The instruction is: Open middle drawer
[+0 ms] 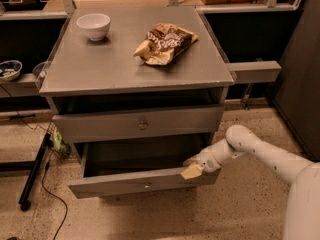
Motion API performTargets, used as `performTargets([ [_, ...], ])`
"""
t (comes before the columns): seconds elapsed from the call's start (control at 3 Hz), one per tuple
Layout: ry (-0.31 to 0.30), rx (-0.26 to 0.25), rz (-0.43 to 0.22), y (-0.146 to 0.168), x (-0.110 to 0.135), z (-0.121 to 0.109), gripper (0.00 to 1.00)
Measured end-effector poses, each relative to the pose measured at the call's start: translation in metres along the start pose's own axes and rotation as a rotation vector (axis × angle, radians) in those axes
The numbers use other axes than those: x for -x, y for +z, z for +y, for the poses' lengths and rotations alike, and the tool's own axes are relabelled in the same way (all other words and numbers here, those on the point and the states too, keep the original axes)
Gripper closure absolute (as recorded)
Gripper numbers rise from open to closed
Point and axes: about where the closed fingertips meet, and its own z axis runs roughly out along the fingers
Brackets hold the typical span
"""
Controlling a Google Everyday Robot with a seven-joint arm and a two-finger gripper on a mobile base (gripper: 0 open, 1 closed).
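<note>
Camera view: I look down on the front of the table and its drawers.
Middle drawer: the middle drawer (115, 188) stands open low under the table. Its grey front is well forward of the drawer above and runs aslant in my view, left end lower.
Knob: a small round knob (147, 185) sits mid-front.
Gripper: the gripper (193, 171) is at the top edge of that front, at its right end, touching it.
Jaws: I cannot tell whether they are apart or closed.
Arm: the white arm (260, 151) reaches in from the lower right.
Drawer above: the upper drawer (100, 127) is partly open.
Table: the table (100, 69) carries a white bowl (93, 25) at back left and a snack bag (165, 43) right of centre, both back from the front edge.
Room: open speckled floor (240, 209) lies ahead and right of the drawer. A black pole (35, 171) lies left, apart from its corner.
</note>
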Motion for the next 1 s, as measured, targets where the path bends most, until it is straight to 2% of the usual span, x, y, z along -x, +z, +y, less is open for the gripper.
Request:
performTargets([
  [1.0,0.004,-0.003,-0.011,0.0008,-0.0012,0.0035,1.00],
])
